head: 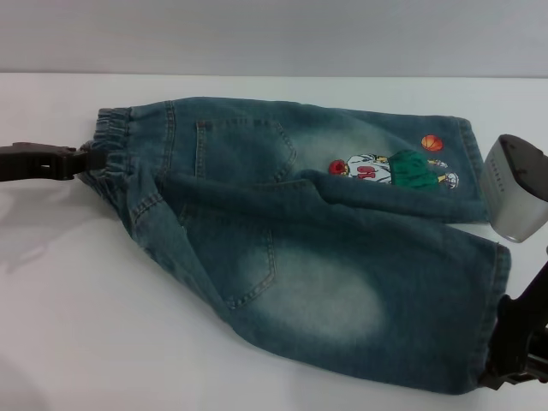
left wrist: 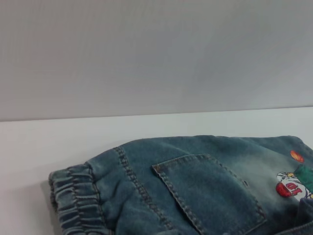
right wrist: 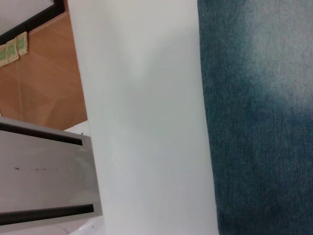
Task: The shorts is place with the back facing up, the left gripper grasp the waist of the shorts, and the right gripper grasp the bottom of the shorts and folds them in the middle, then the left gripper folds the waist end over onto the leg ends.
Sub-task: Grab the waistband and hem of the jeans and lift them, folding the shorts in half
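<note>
The blue denim shorts (head: 300, 248) lie back up on the white table (head: 86, 325), with the near leg lapping diagonally over the far leg. The elastic waist (head: 113, 150) is at the left, and a back pocket (left wrist: 210, 196) lies beside it. A cartoon print with an orange basketball (head: 432, 143) shows on the far leg. My left gripper (head: 86, 159) reaches in from the left edge, shut on the bunched waist. My right gripper (head: 507, 347) stands at the near leg's bottom hem (head: 497, 308), touching its edge. In the right wrist view denim (right wrist: 259, 122), the table, brown floor and a grey frame show.
A grey-white part of the right arm (head: 514, 188) hangs over the far leg's hem at the right. The table's edge (right wrist: 80, 98) runs close to the right gripper, with brown floor (right wrist: 39, 73) and a grey frame (right wrist: 44, 171) beyond it. A grey wall backs the table.
</note>
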